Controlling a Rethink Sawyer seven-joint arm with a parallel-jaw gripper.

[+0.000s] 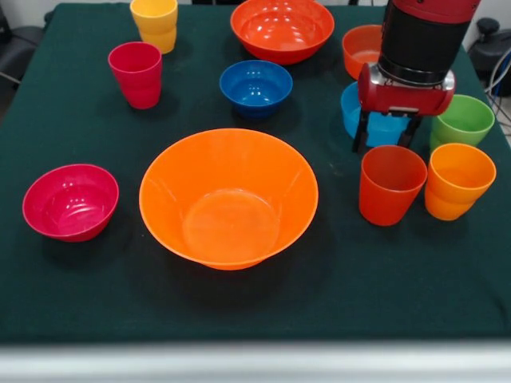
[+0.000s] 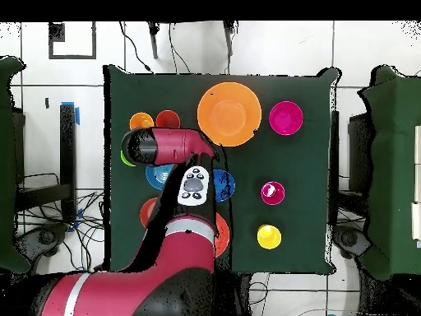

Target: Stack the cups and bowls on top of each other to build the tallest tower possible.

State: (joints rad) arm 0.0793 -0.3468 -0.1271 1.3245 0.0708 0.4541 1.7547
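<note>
**A:** Front view, and there's no tower at all: every cup and bowl stands alone on the table [image 1: 64, 311]. The big orange bowl [image 1: 228, 197] sits out in the middle, the likely base, and it's empty.

**B:** So all the stacking is left, I'd say. Where's the arm?

**A:** Down on the right of this view. The end effector [image 1: 387, 134] hangs with its fingers spread, nothing between them, right in front of the light blue bowl [image 1: 375, 120], just behind the red-orange cup [image 1: 390, 184].

**B:** Crowded there?

**A:** Very. The orange cup [image 1: 457, 180] touches the red-orange one, the green cup [image 1: 462, 121] is just behind it, and a small orange bowl [image 1: 363, 49] sits behind the arm. That cluster runs close to the table's side edge.

**B:** And elsewhere?

**A:** Roomier. The magenta bowl [image 1: 70, 201], crimson cup [image 1: 136, 74], yellow cup [image 1: 155, 24], dark blue bowl [image 1: 255, 86] and large red-orange bowl [image 1: 282, 29] stand well apart, the last one near the far edge.
</note>
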